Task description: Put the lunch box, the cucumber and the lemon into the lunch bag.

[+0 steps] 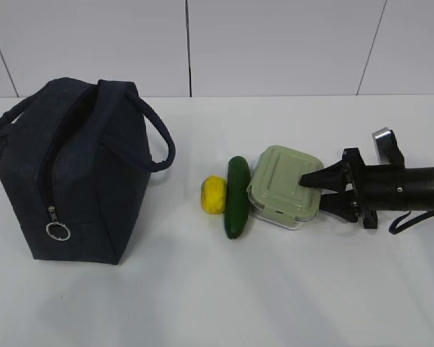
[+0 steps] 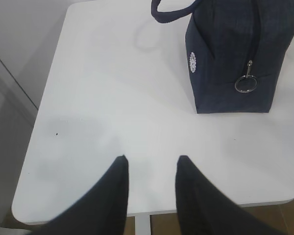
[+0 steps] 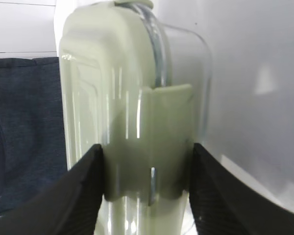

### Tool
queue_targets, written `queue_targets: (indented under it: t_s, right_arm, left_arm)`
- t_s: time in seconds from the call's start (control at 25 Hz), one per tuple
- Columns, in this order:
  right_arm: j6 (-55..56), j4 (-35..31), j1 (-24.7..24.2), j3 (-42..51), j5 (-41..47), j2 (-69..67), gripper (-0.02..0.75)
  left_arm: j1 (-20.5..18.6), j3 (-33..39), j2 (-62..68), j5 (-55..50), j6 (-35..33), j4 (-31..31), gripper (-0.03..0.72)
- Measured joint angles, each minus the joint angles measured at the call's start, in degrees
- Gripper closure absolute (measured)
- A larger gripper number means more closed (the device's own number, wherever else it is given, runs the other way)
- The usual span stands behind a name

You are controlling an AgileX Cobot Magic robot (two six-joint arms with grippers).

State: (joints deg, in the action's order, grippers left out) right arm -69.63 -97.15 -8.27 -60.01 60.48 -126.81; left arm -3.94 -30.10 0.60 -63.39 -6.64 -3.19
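The lunch box (image 1: pixel 285 185) is being grabbed first. It sits on the white table (image 1: pixel 202 303), well to the right of the lunch bag (image 1: pixel 69 170). The right gripper (image 1: pixel 312 189) is laid low on its side at the box's right edge. In the right wrist view its two fingers (image 3: pixel 83 191) are seen on either side of the box, one by the green lid and one by the clear bottom. The jaws are pressed close to both faces, but a firm hold cannot be told for sure.

The cucumber (image 1: pixel 236 196) lies just left of the box, and the lemon (image 1: pixel 213 194) lies just left of the cucumber. Both are untouched.

The left gripper (image 2: pixel 149 169) is seen only in its wrist view, high in front of the bag. Its jaws are partly apart and nothing is held.

The bag's zipper looks closed, with the ring pull (image 1: pixel 57 231) hanging low. The bag must be opened before anything can be dropped in. Next, the box must be squeezed tight and lifted without the cucumber being bumped.
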Motion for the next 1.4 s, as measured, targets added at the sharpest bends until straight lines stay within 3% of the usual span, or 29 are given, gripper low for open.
queue_targets:
  t_s: [1.4]
  right_arm:
    - [-0.1, 0.1, 0.0, 0.0, 1.1, 0.0, 0.367]
  left_arm:
    - [0.0, 0.0, 0.0, 0.0, 0.0, 0.0, 0.453]
